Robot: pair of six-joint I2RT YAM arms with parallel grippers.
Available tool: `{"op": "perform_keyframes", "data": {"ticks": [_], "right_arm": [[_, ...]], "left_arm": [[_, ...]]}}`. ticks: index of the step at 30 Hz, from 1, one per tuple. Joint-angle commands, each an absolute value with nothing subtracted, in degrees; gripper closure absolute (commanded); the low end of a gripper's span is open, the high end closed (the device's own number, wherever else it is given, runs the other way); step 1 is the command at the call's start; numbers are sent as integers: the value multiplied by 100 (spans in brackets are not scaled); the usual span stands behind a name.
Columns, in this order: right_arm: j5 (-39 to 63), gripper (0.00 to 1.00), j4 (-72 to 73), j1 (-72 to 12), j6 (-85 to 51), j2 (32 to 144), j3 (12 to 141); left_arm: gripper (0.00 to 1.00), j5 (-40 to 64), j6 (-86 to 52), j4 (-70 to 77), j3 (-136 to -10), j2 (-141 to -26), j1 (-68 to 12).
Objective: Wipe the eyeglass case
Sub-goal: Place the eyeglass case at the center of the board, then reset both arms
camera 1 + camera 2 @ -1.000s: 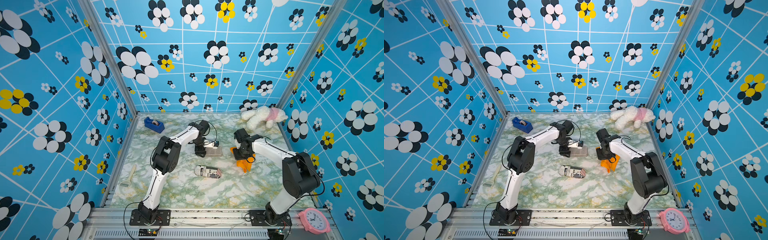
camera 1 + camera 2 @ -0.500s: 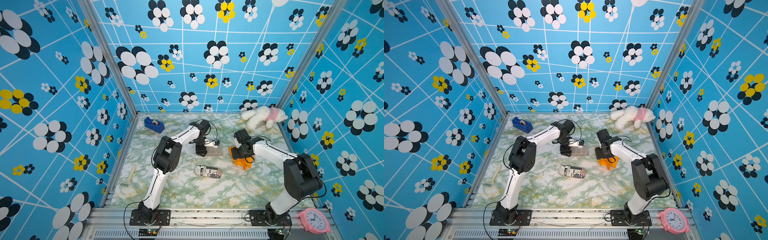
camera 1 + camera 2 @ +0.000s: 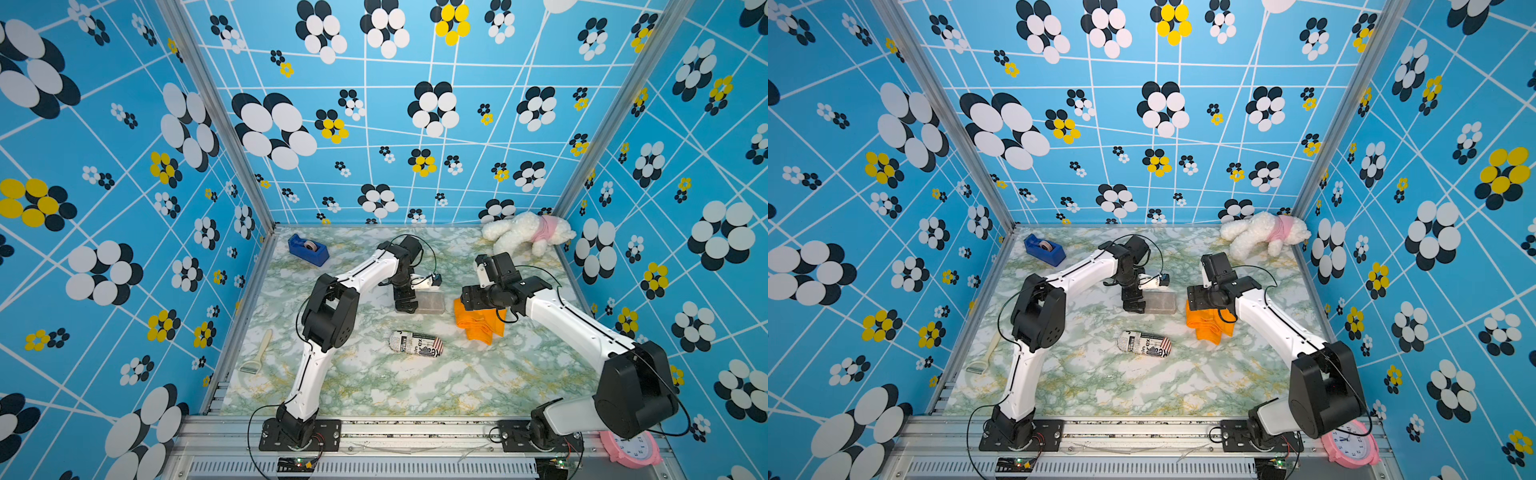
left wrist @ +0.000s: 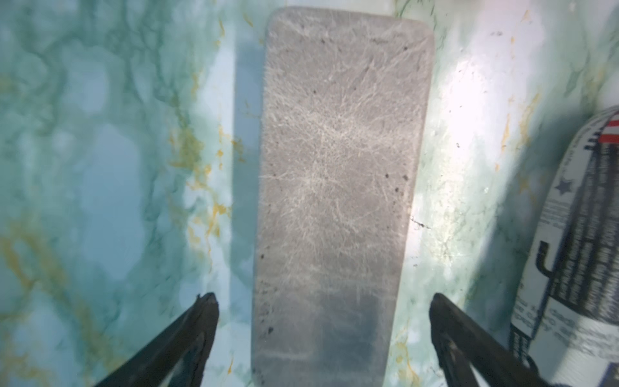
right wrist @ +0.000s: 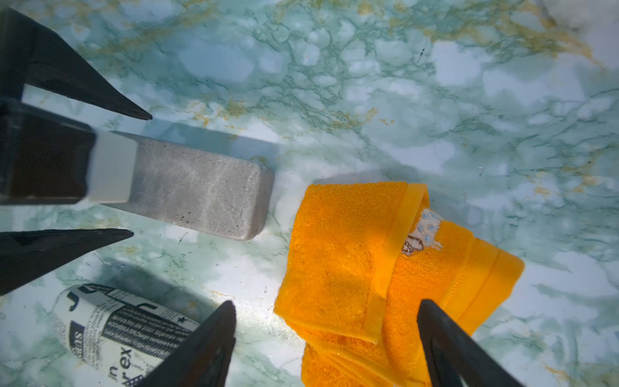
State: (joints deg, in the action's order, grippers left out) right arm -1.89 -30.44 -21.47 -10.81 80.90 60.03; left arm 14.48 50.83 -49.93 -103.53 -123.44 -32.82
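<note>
The eyeglass case is a grey, scuffed rectangular box lying flat mid-table. My left gripper is open at its left end, one black finger on each side with a gap to the case. An orange cloth lies crumpled just right of the case. My right gripper hovers open over the cloth's far edge and holds nothing.
A newspaper-print roll lies in front of the case. A blue tape dispenser sits back left, a white plush toy back right, a peeler by the left edge, and a pink clock on the front rail.
Both grippers have opened. The left one let go of the case's end, and the right one released the orange cloth, which now lies on the table.
</note>
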Motion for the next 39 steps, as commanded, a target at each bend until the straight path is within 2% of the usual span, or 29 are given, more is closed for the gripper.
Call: {"op": "perform_keyframes", "data": {"ticks": [1,5,8,11,14,19,22,27,31,36,39], "right_arm": [[-491,0,-3130,-2160,-985,7687,6137],[-1226,0,-2409,-2128,-713,7152,6002],[-1349,0,-997,-2031,-90,6610,5332],[-1199,0,882,-1772,461,6064,4312],[-1223,0,1597,-1290,308,5905,3773],[-1436,0,3139,-871,139,6303,2605],[-1580,0,3861,-863,154,6816,2226],[-1652,0,4800,-754,149,7457,1776],[-1520,0,6169,-719,265,8308,1515],[-1486,0,6635,-720,277,8938,1564],[-1553,0,6620,-717,234,9079,1652]], "left_arm": [[1,2101,4380,-3973,-9535,-11136,-3060],[1,2712,2503,-1953,-8078,-9962,-2461],[1,2431,1216,-678,-7006,-9128,-2070],[1,1353,202,120,-6013,-8216,-1701],[1,115,-537,836,-4817,-7199,-1438],[1,-1239,31,1602,-3307,-6181,-1259],[1,-1705,35,1906,-2825,-6061,-1131],[1,-1173,167,3157,-2136,-6413,-820],[1,-889,109,4015,-1791,-6861,-697],[1,-826,200,4966,-1796,-7696,-594],[1,-271,-122,5375,-1808,-8247,-127]]}}
